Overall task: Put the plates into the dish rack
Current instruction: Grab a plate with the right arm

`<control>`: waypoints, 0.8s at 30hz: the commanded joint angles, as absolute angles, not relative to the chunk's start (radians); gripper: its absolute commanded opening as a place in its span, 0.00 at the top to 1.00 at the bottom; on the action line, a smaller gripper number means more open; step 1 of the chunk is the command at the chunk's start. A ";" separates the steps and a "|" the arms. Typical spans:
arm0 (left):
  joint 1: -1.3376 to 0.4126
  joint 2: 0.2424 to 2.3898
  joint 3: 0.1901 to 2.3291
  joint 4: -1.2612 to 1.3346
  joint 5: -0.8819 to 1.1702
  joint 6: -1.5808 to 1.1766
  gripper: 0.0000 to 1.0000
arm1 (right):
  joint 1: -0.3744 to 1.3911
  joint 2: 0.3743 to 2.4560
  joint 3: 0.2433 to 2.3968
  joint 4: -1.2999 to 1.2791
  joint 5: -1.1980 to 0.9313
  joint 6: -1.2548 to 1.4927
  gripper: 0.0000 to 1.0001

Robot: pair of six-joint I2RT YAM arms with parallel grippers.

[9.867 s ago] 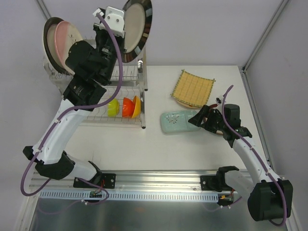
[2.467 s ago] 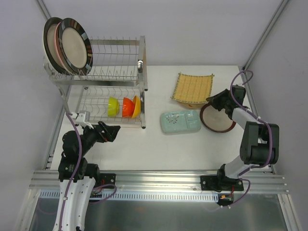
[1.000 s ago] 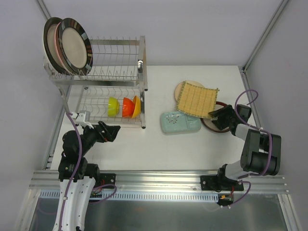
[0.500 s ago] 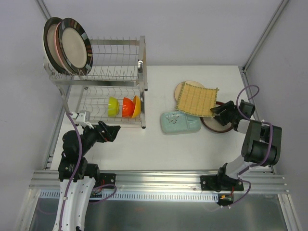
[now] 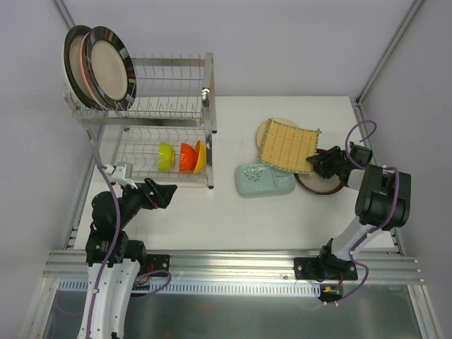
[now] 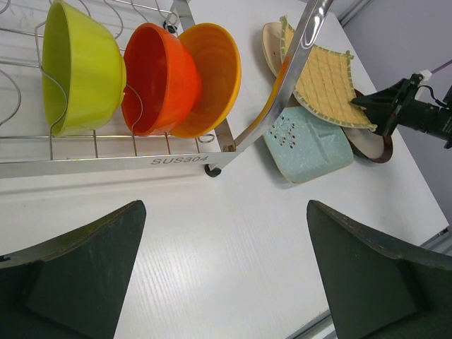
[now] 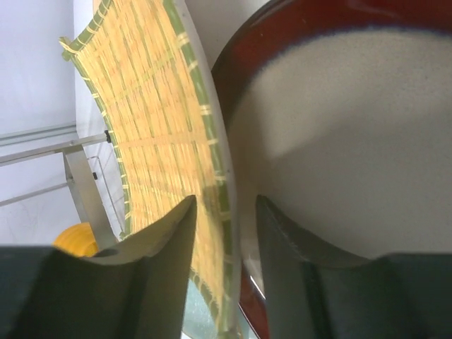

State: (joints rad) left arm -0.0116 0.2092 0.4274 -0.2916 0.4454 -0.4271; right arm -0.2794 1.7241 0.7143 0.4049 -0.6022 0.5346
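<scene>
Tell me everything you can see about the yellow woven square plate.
The yellow woven square plate looks like plaited straw, with green-bound edges and upturned corners. It sits tilted on the table, right of the dish rack, partly covering a beige round plate. The right tool straddles its right edge, beside the red-rimmed plate.

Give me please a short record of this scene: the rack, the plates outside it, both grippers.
dish rack, upper tier: dark-rimmed cream plate upright at left end, more plates behind
lower tier: three bowls
not racked: yellow woven square, teal dish, red-rimmed plate, beige plate
left gripper: open, empty
right gripper: astride yellow woven square's edge; grip unclear
</scene>
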 commanded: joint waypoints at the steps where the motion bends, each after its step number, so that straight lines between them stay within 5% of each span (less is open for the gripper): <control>1: -0.008 0.216 0.440 -0.276 0.477 -0.422 0.01 | -0.284 1.738 0.732 0.518 -0.661 0.561 0.59; 5: -0.008 0.222 0.443 -0.276 0.479 -0.429 0.01 | -0.282 1.737 0.727 0.561 -0.683 0.587 0.78; 14: -0.006 0.244 0.480 -0.273 0.548 -0.503 0.01 | -0.282 1.663 0.712 0.607 -0.718 0.643 0.99; 24: -0.008 0.293 0.543 -0.256 0.587 -0.627 0.01 | -0.275 1.505 0.693 0.675 -0.749 0.790 0.99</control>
State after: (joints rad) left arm -0.0116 0.2745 0.5098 -0.2878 0.5472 -0.5575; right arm -0.2790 1.6016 0.6888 0.5488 -0.6891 0.7212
